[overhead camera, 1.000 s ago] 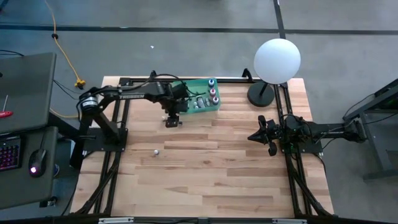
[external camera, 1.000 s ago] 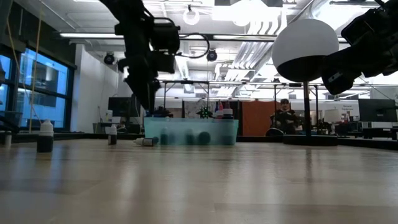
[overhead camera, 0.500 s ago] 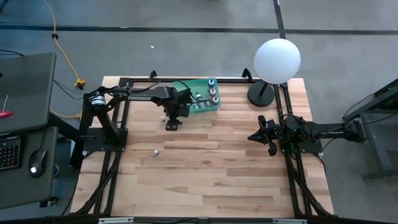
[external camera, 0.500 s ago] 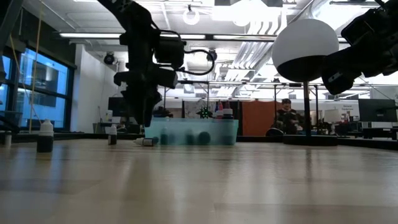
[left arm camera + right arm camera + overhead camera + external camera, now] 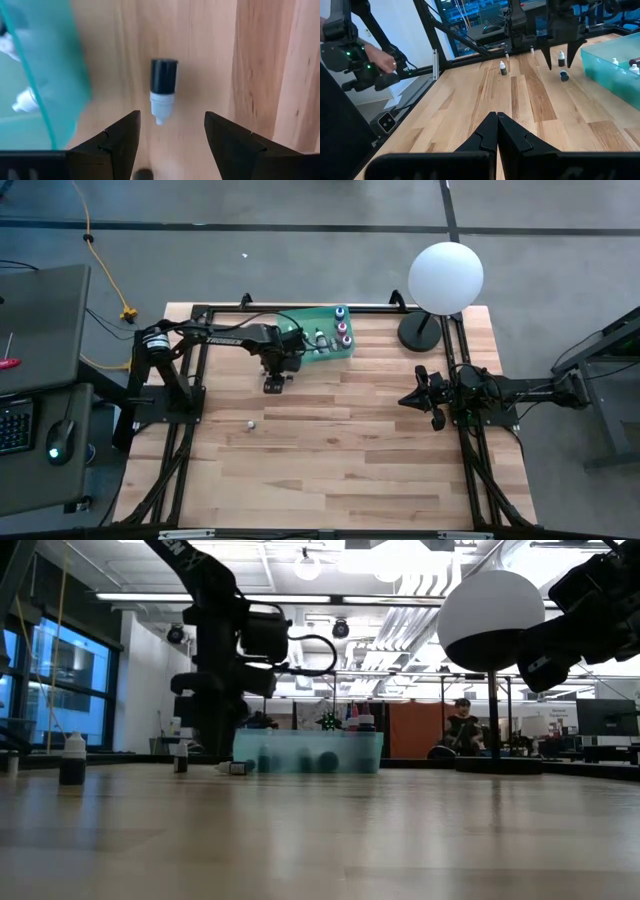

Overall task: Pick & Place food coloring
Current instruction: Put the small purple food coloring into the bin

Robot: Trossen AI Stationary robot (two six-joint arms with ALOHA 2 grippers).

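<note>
Parted wide, the fingers of your left gripper (image 5: 170,135) point down at the bench (image 5: 340,450) near its far edge, with a small food coloring bottle (image 5: 163,90) lying on its side on the wood between them; you can see a dark body and a whitish cap, and neither finger touches it. Just beside that gripper, on the side toward the far edge, sits the green translucent tray (image 5: 330,345), which already holds several more bottles, a few of them larger with blue or pink showing. From the right wrist camera you can see two further bottles standing upright on the wood beyond the gripper, and one tiny bottle (image 5: 250,422) sits alone nearer the middle of the bench toward its left edge. Your right gripper (image 5: 432,398) waits near the right edge of the bench, its fingers pressed together and holding nothing. A white globe lamp (image 5: 446,277) stands at the far right corner. Beyond the bench a seated person (image 5: 460,730) is visible in the room.
</note>
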